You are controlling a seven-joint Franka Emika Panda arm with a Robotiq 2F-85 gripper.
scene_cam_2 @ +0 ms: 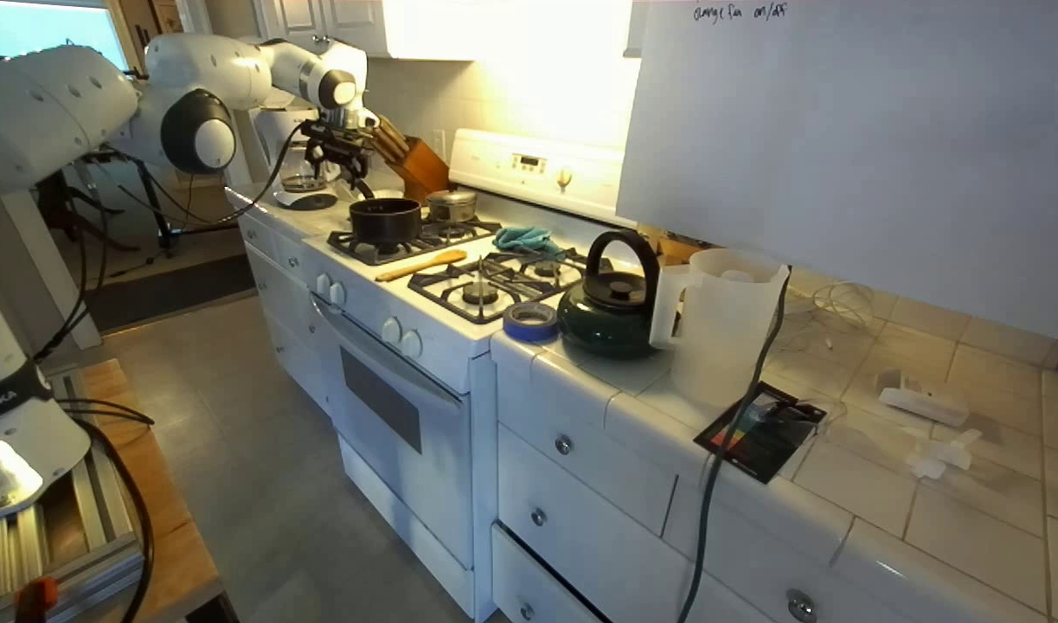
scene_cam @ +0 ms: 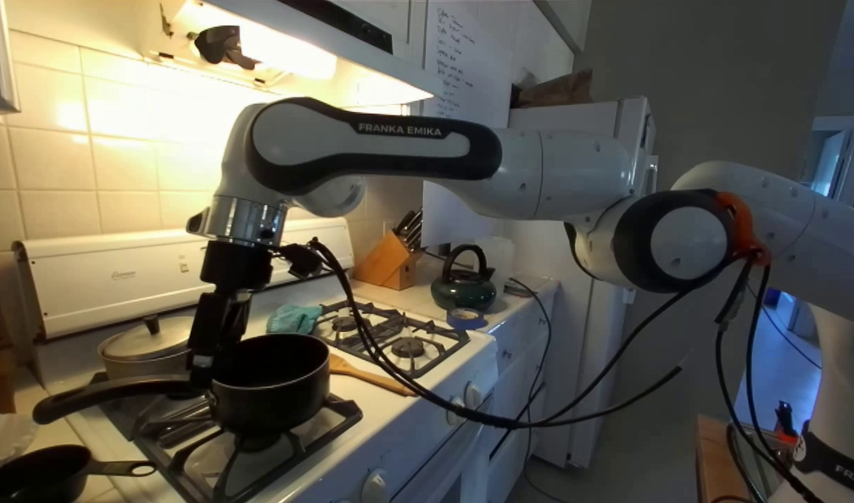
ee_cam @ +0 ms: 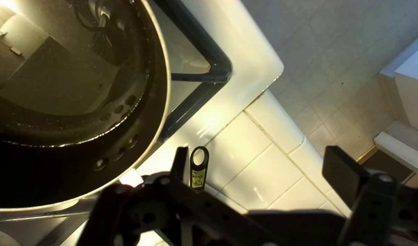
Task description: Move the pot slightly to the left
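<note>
Two grates (ee_cam: 195,36) topped the white stove (scene_cam_2: 446,467), black pot (scene_cam: 273,402) on the left one, fridge (scene_cam: 577,314) far right, and I had the claw (ee_cam: 259,166) wide.

Domestic-type kitchen. Left of centre of the frame in an exterior view, a white gas stove (scene_cam_2: 446,363) carries a black pot (scene_cam_2: 386,222) and a wooden spoon (scene_cam_2: 429,262); a dark green kettle (scene_cam_2: 606,318) stands right of it on a tiled worktop (scene_cam_2: 866,450) above drawers (scene_cam_2: 598,467). In an exterior view, a lit range hood (scene_cam: 318,36) occupies the upper left over a tiled wall (scene_cam: 49,161), with a refrigerator (scene_cam: 580,328) right of centre and a knife block (scene_cam: 385,264) near the middle.
</note>
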